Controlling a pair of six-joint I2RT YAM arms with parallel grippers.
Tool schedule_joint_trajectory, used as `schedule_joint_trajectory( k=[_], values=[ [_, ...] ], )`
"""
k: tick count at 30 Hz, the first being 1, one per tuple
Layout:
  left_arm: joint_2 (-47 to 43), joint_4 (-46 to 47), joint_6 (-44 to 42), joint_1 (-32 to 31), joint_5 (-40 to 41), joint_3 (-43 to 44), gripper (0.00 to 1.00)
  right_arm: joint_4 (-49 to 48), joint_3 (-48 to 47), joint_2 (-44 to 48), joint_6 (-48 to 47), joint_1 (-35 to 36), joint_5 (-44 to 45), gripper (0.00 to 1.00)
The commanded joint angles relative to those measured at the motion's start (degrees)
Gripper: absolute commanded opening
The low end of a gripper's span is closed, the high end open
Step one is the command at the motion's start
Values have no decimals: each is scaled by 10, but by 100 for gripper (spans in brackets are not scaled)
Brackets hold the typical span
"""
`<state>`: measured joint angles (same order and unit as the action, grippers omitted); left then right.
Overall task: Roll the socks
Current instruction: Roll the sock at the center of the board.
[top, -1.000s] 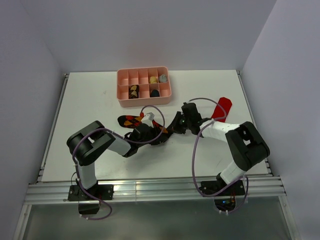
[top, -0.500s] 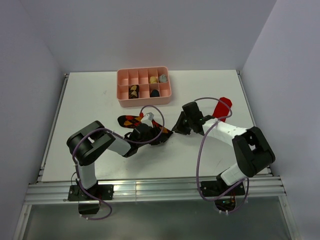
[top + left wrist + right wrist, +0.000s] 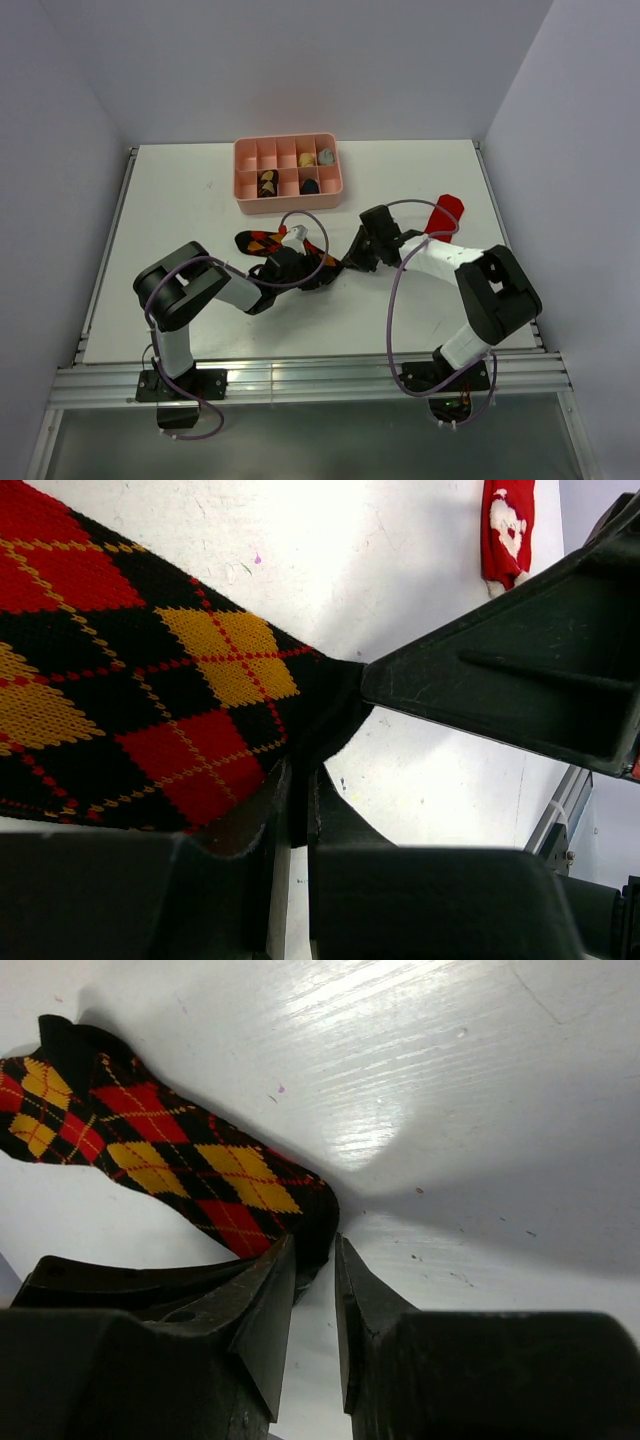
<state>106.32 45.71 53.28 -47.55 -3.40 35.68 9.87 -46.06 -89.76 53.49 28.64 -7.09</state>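
Black argyle sock [image 3: 190,1160], long axis running leftward from both grippers. Its right-hand end is pinched tight in left gripper [image 3: 297,780]; right gripper [image 3: 315,1250], jaws slightly parted, straddles that same tip.

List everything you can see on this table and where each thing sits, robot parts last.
argyle sock: one, black with red and yellow diamonds, flat on mid-table running leftward from the two grippers.
red sock: one, red with white trim, on the right side of the table.
tray: one, pink, divided into compartments, at the far middle of the table.
small items: four, dark, tan and grey, each in its own tray compartment; too small to identify.
table: one, white.
left gripper: one, black, shut on the argyle sock's edge.
right gripper: one, black, jaws slightly apart around the argyle sock's tip.
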Motion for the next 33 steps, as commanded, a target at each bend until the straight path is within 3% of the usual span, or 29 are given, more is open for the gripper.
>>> schedule_joint_trajectory(
  k=[1, 22, 33],
  values=[
    [1, -30, -7, 4, 8, -13, 11, -27, -29, -8, 13, 11, 1, 29],
    [-6, -23, -8, 4, 6, -18, 14, 23, -83, -109, 9, 34, 26, 13],
    [-124, -84, -63, -10, 62, -40, 25, 87, -117, -156, -6, 35, 42, 11]
  ],
)
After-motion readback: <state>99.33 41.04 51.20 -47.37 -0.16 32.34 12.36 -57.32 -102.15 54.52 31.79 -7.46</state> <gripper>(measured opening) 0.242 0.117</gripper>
